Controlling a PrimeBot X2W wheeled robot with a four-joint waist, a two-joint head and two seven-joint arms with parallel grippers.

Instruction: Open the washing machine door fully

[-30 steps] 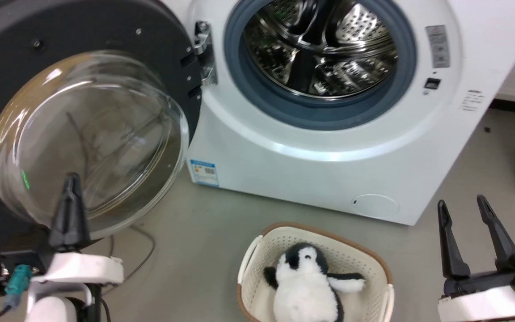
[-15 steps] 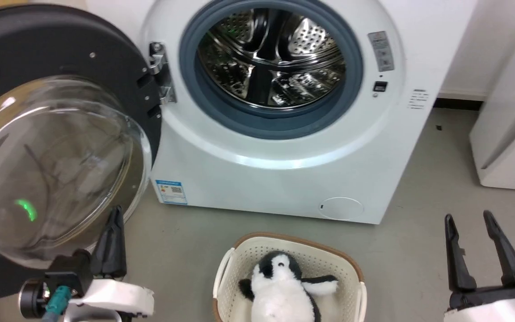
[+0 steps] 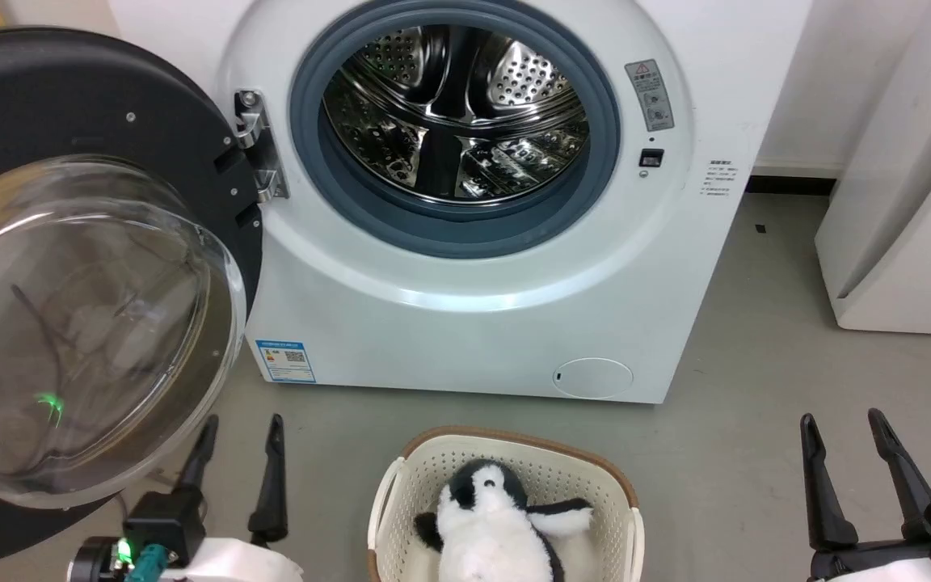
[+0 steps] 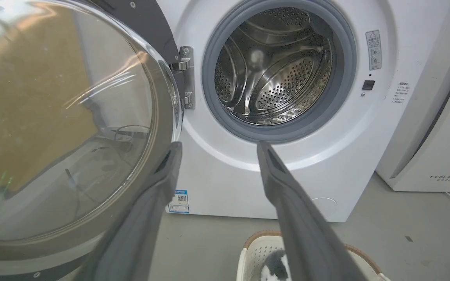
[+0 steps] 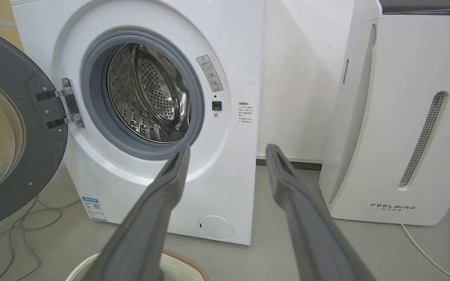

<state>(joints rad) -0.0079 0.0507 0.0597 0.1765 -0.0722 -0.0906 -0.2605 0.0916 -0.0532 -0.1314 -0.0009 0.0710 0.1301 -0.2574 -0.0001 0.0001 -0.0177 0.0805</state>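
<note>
Beside wide-open washing machine door (image 3: pixel 69 97), left gripper (image 3: pixel 243 422) spread, empty

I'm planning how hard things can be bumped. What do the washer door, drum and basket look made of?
The door: matte black ring with screw heads, probably plastic; its bulging bowl is clear and glossy with reflections, likely glass. The drum: mirror-bright perforated metal, probably stainless steel. The basket: cream perforated walls, brown rim, likely moulded plastic.
</note>
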